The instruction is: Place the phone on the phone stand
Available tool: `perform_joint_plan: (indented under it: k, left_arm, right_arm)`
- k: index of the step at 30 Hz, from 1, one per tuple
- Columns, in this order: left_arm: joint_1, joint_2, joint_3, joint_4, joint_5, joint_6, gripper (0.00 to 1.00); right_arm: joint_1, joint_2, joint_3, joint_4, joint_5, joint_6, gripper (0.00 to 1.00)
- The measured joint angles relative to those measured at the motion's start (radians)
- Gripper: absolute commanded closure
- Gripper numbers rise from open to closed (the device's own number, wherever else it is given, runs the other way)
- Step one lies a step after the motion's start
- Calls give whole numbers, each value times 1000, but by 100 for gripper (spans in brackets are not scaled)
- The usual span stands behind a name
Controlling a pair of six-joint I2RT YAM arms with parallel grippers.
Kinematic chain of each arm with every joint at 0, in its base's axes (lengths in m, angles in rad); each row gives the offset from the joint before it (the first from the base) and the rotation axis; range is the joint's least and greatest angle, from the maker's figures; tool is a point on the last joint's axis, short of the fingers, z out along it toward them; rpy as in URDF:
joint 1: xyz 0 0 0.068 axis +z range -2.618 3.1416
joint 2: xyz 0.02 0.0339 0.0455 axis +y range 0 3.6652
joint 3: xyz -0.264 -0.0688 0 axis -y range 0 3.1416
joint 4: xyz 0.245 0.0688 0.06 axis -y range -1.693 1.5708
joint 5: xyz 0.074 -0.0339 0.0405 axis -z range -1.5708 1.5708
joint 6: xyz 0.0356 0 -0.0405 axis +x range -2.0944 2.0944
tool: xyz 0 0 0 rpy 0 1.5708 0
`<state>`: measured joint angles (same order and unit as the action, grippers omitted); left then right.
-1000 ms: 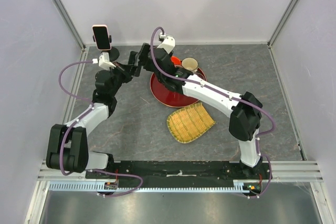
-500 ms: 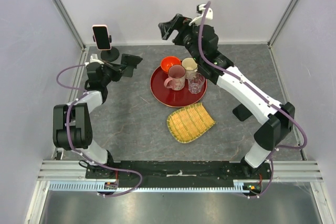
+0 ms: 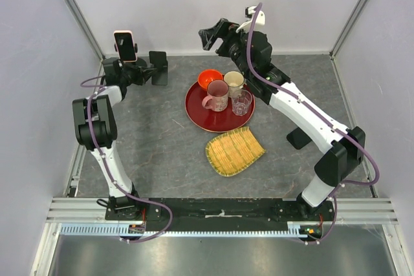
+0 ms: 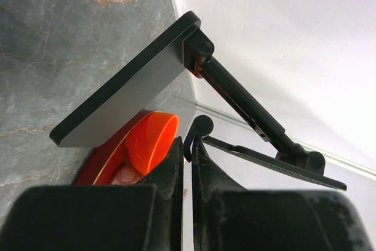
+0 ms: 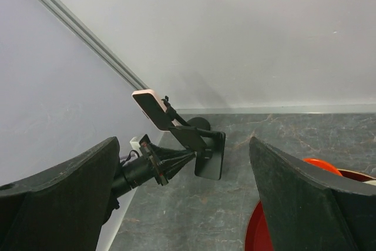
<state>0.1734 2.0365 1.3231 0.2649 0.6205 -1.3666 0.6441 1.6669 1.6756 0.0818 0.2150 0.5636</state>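
Swung back toward 10 o'clock, left gripper (image 4: pixel 188 145) pinches the black stand (image 4: pixel 126 95). Right gripper (image 3: pixel 210 32) gapes. The mount under the phone (image 3: pixel 125 45) is hidden from above.

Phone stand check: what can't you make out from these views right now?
Phone seating: top view, the left arm covers the base of its mount; right wrist view, too small to judge.
Left wrist view: phone out of frame; the left pincer, shut on the black folding stand, fills the bottom.
Red tray: left wrist view, the stand's plate hides all but a rim and the orange bowl.
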Motion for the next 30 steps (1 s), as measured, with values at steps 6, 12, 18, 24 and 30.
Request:
perform_joint_plan:
  k: [6,12,18,24,30]
  left_arm:
    - [9,130,221,-153,18,-40,98]
    - [12,243,404,-312,5,-40,98]
    - [10,300,460,-394,-17,-51,98]
    - [-6,333,478,-433,-26,-55,98]
    - [-23,332,478,-435,-36,-55,52]
  right_arm:
    - [-18,0,0,0,0,0,2]
    - [-33,0,0,0,0,1,2]
    - [-43,1,-9,0,-1,4,2]
    - [-49,1,-13,0,-5,9,2]
    - [-51,2,-17,1,-16,14,2]
